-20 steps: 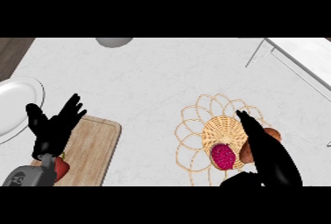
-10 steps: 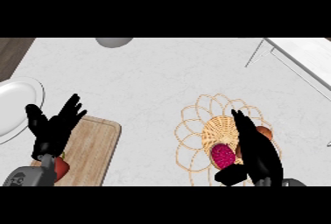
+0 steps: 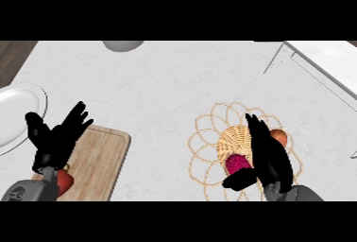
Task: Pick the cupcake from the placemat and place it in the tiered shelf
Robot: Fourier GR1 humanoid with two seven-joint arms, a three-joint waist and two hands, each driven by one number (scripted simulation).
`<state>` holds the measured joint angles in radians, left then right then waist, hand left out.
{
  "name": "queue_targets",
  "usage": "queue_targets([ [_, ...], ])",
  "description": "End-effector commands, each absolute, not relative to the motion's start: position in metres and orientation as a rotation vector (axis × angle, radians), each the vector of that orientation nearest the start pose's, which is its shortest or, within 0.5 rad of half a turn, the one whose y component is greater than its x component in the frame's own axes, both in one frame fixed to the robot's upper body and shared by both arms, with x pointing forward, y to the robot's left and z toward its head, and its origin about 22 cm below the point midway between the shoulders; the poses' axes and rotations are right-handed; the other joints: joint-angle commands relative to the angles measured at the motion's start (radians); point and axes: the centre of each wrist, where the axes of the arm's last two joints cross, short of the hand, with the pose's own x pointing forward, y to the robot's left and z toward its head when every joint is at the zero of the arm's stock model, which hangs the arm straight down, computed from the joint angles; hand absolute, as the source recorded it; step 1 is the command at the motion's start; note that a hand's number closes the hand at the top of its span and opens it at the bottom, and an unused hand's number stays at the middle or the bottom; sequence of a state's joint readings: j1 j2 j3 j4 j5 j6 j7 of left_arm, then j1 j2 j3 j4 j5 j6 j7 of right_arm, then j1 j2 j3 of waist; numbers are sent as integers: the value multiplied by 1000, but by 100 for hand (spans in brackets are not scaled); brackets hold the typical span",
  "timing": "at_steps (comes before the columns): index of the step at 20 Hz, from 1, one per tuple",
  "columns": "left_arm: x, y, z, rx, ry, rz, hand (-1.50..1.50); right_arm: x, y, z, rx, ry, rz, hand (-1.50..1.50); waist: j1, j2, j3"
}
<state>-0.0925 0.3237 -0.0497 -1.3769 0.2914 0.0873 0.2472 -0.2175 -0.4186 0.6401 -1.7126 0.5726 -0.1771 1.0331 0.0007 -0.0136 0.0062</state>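
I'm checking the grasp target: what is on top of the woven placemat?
A pink cupcake sits near the placemat's middle, by the right hand. An orange-brown object shows beyond the hand, partly covered, so its kind is unclear. The hand hides the mat under it.

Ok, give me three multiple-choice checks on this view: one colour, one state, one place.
1. The tiered shelf is what colour? A black B white C red
2. The robot's left hand is? A open, fingers up B curled into a fist C out of view
3. The magenta-topped cupcake sits? A on the round woven placemat B in the left hand C on the tiered shelf
Key: B, its frame is white; A, its fingers are spread, holding nothing; A, it lies on the weave beside the right hand.
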Motion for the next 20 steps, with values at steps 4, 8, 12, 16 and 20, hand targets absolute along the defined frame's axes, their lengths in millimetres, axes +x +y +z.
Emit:
queue_targets([
  [4,253,303,-28,96,-1107,57,0,231,-141,31,-674,-843,982,150,20,22,-8],
  [8,233,303,-27,88,-1100,35,0,229,-155,15,-645,-911,957,150,13,14,-5],
  [12,263,292,-26,105,-1123,54,0,208,-127,18,-621,-1003,937,150,-7,14,-6],
  [16,243,286,-32,93,-1124,47,0,286,-154,49,-735,-882,595,150,15,20,-7],
  [20,260,284,-19,78,-1147,15,0,337,-178,66,-813,-771,250,150,30,34,-7],
])
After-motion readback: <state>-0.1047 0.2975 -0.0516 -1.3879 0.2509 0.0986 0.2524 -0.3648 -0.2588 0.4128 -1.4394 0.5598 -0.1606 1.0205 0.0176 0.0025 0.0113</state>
